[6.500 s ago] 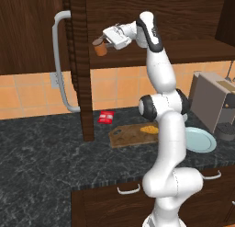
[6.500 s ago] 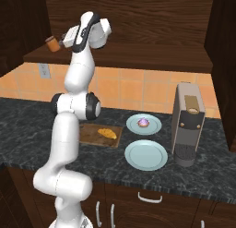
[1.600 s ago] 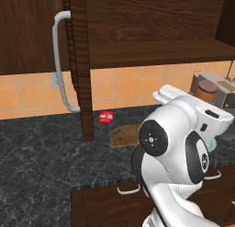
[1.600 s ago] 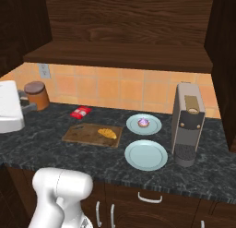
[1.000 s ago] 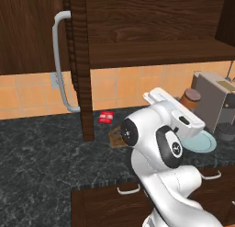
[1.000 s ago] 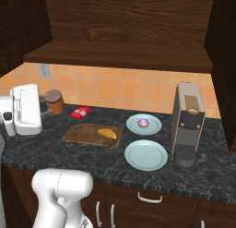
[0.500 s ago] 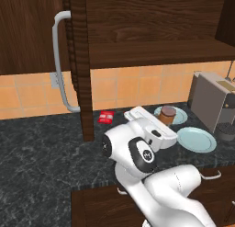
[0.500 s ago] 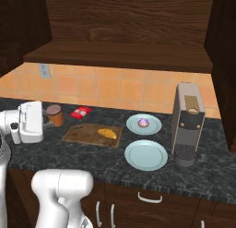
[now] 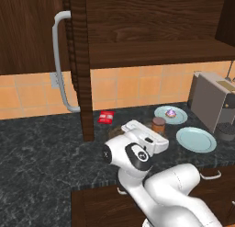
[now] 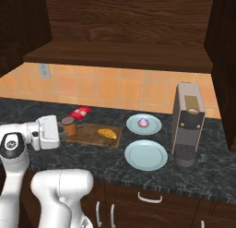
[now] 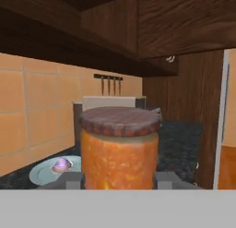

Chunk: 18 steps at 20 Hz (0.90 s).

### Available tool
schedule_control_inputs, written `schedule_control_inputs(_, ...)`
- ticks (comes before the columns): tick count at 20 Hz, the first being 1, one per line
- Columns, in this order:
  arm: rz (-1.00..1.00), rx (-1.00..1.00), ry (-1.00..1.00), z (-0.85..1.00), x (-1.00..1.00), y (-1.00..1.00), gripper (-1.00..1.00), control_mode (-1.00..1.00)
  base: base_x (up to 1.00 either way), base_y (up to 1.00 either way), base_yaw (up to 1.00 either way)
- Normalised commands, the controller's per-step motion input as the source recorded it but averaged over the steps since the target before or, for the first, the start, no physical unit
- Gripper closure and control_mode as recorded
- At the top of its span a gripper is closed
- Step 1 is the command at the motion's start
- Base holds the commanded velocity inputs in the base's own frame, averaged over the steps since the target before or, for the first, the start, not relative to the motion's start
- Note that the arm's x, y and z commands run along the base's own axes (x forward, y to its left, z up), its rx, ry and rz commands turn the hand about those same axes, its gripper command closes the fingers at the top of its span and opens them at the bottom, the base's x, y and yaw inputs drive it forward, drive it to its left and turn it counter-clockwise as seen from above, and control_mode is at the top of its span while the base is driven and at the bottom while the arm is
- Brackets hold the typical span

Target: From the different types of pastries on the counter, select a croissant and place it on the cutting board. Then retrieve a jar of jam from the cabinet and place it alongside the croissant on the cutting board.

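The gripper (image 10: 63,128) is low over the dark stone counter (image 10: 92,160), clamped on a jam jar (image 10: 69,126) that stands upright with a dark reddish-brown lid and orange contents. In the hand view the jar (image 11: 120,147) sits close to the camera, with a grey finger (image 11: 71,180) pressed to each side of its lower body. In the right base view the jar is at the left end of the wooden cutting board (image 10: 94,135); whether its base touches the board cannot be told. The croissant (image 10: 107,133) lies on the right part of that board, apart from the jar. In the left base view the jar (image 9: 159,125) shows just beyond the white wrist, and the board (image 9: 115,129) is mostly hidden behind the arm. A small red packet (image 10: 80,112) lies on the counter just beyond the board's far left corner. To the right of the board are two pale blue plates: the farther plate (image 10: 144,124) holds a pink-topped cupcake (image 10: 144,123), and the nearer plate (image 10: 146,155) is bare. A grey coffee machine (image 10: 188,123) stands at the right. Above the counter runs an orange tiled backsplash (image 10: 115,88) under dark wooden cabinets, and the open cabinet door (image 9: 82,65) with its curved grey handle (image 9: 59,60) hangs at the left.
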Motion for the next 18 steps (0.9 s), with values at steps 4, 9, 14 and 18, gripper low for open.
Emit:
schedule_control_inputs(4,0.00,-0.09,0.00,-0.47,0.42,0.13,1.00,-1.00,0.00,0.00,0.00)
schedule_control_inputs(9,0.00,-0.04,0.00,-0.49,0.52,0.10,1.00,-1.00,0.00,0.00,0.00)
schedule_control_inputs(14,0.00,0.00,0.01,-0.44,0.35,0.04,1.00,-1.00,0.00,0.00,0.00)
schedule_control_inputs(18,0.00,0.00,-0.02,-0.29,0.40,0.00,1.00,-1.00,0.00,0.00,0.00)
